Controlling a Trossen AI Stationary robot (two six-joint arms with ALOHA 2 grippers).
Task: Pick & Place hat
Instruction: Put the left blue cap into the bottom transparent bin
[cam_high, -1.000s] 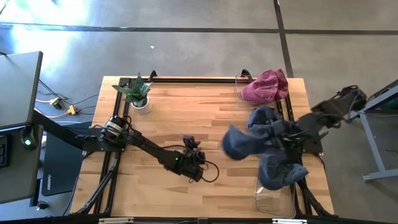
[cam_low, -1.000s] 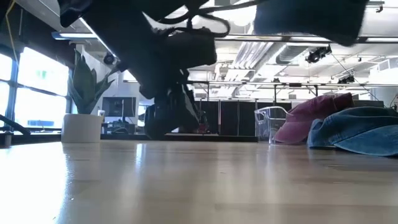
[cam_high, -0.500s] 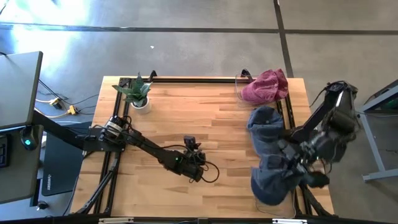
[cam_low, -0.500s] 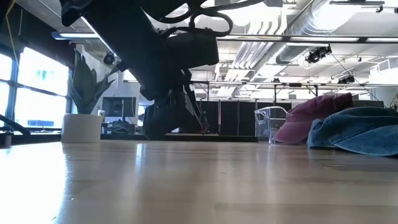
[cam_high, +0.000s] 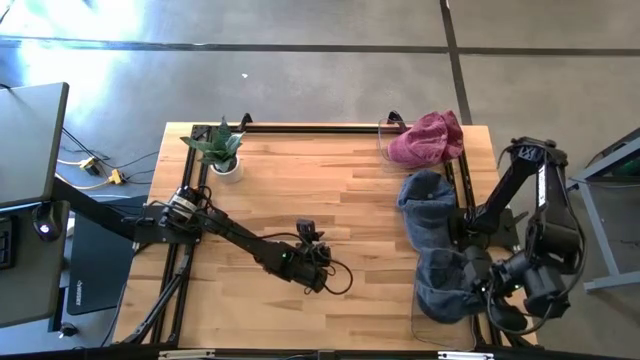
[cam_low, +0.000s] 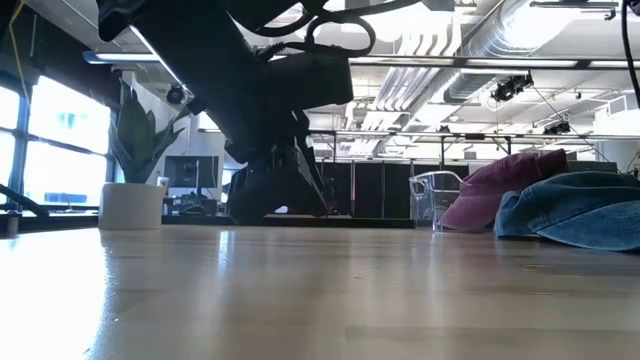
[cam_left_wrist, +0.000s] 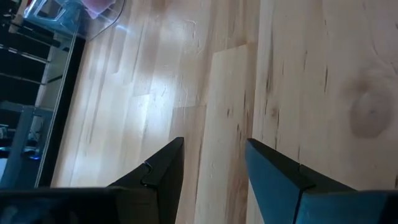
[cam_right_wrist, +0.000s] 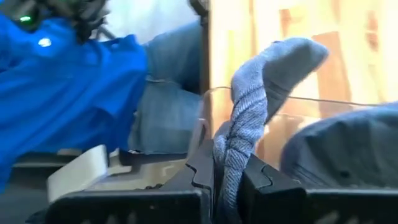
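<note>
A blue denim hat (cam_high: 447, 288) is held over a clear bin (cam_high: 440, 325) at the near right corner of the table (cam_high: 300, 190). A fold of the hat (cam_right_wrist: 249, 124) is pinched between the fingers (cam_right_wrist: 202, 168) of the right gripper (cam_right_wrist: 227, 177), well above the clear bin's rim (cam_right_wrist: 298, 102). From above, the right gripper (cam_high: 478, 278) is seen at the table's right edge, partly hidden by the cloth.

More blue cloth (cam_high: 425, 215) is laid on the table just behind the hat. A pink hat (cam_high: 428, 138) is heaped at the far right corner, beside another clear bin (cam_low: 432, 198).

The left gripper (cam_left_wrist: 211, 165) is held low over the bare wood near the middle of the table, with its fingers spread apart and nothing between them. A small potted plant (cam_high: 220, 150) is stood at the far left corner.
</note>
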